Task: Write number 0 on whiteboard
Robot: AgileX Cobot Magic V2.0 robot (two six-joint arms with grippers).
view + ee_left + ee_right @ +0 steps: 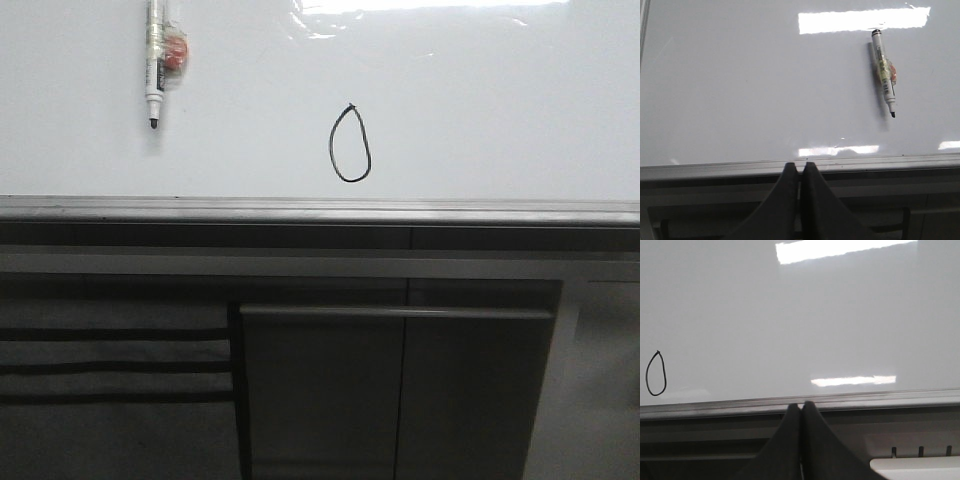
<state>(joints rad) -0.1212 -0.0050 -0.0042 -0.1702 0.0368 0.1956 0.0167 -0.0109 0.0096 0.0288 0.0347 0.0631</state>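
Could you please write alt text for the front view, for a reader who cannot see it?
A hand-drawn black number 0, egg-shaped and narrower at the top, sits near the lower edge of a glossy whiteboard. An uncapped marker lies on the board to its upper left, tip pointing toward the grey edge strip; no arm shows.

each wrist view shows 2 matte black, smoothly tapering fingers (pixel 785 200) (pixel 785 440) with curved outer edges.

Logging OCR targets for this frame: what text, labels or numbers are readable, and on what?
"0": hand-drawn black loop, the number 0, on the whiteboard, narrower at the top, closed.
Marker lying on the whiteboard: dark print on a label along its barrel, too small and blurred to read in either view.
Nothing readable on the dark cabinet or on the left gripper and right gripper.
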